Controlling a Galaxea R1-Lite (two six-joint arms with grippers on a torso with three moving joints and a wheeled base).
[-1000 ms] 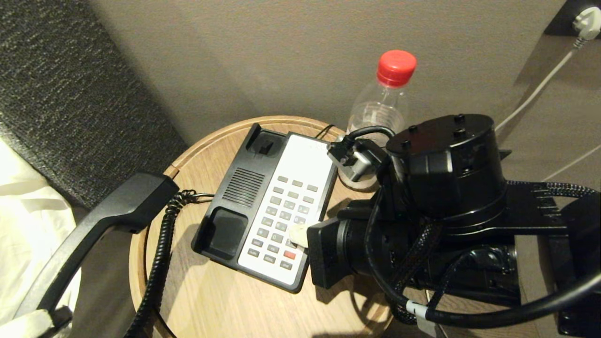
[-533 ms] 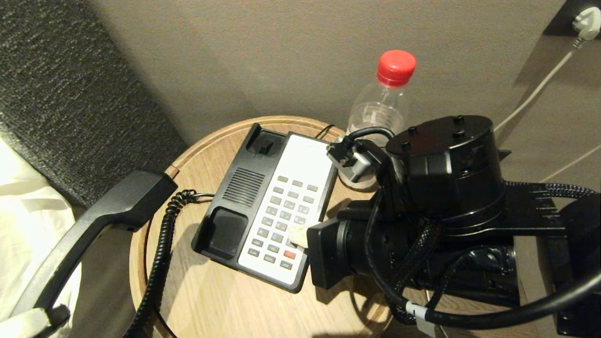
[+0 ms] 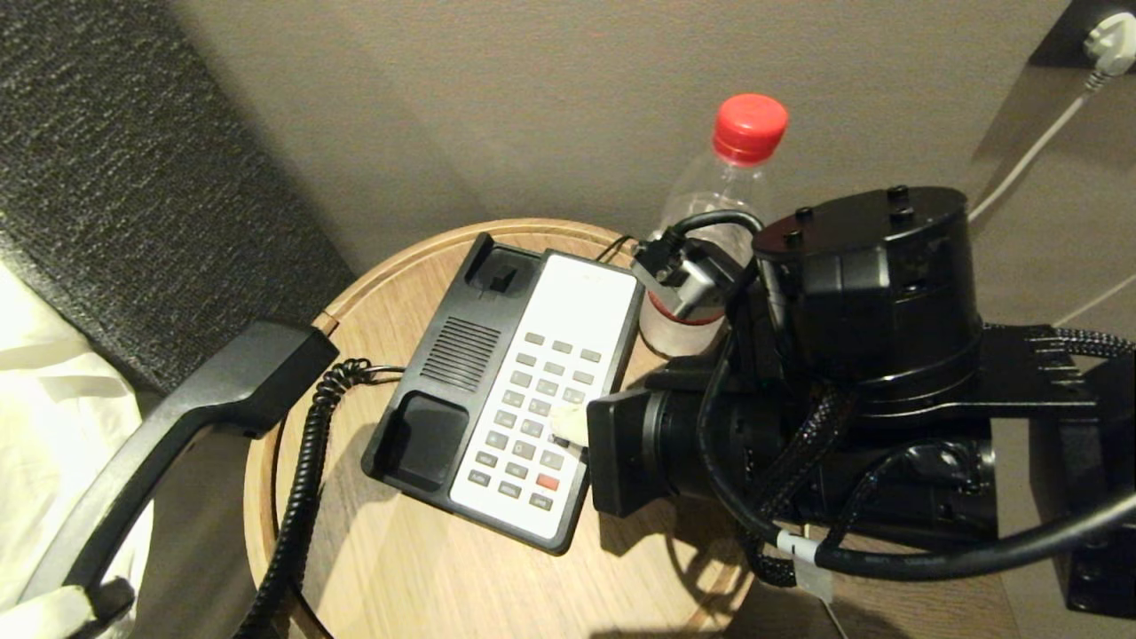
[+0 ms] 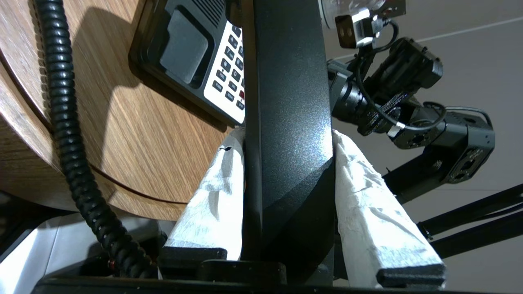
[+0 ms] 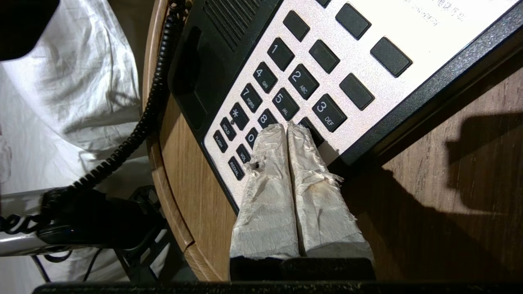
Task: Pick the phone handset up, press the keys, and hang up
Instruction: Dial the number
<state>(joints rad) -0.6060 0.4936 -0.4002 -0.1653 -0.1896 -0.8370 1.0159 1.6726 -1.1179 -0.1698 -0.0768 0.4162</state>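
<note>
The black phone handset (image 3: 177,417) hangs off the table's left side, its coiled cord (image 3: 297,497) running down beside it. My left gripper (image 3: 62,608) is shut on its lower end; in the left wrist view the white-wrapped fingers (image 4: 216,192) clamp the handset (image 4: 286,102) from both sides. My right gripper (image 3: 568,424) is shut and holds nothing. Its wrapped fingertips (image 5: 273,134) lie side by side on the keys (image 5: 286,81), next to the 8 and just below the 5. The phone base (image 3: 444,373) lies with its cradle empty.
The phone stands on a round wooden table (image 3: 426,568). A clear bottle with a red cap (image 3: 719,195) stands behind the right arm, close to the phone's far right corner. White cloth (image 3: 35,355) lies at left. A white plug and cable (image 3: 1109,35) hang at the top right.
My right arm has shifted slightly away from the camera, and its shut tip has slid about one row up the keypad. The left gripper with the handset has barely moved.
</note>
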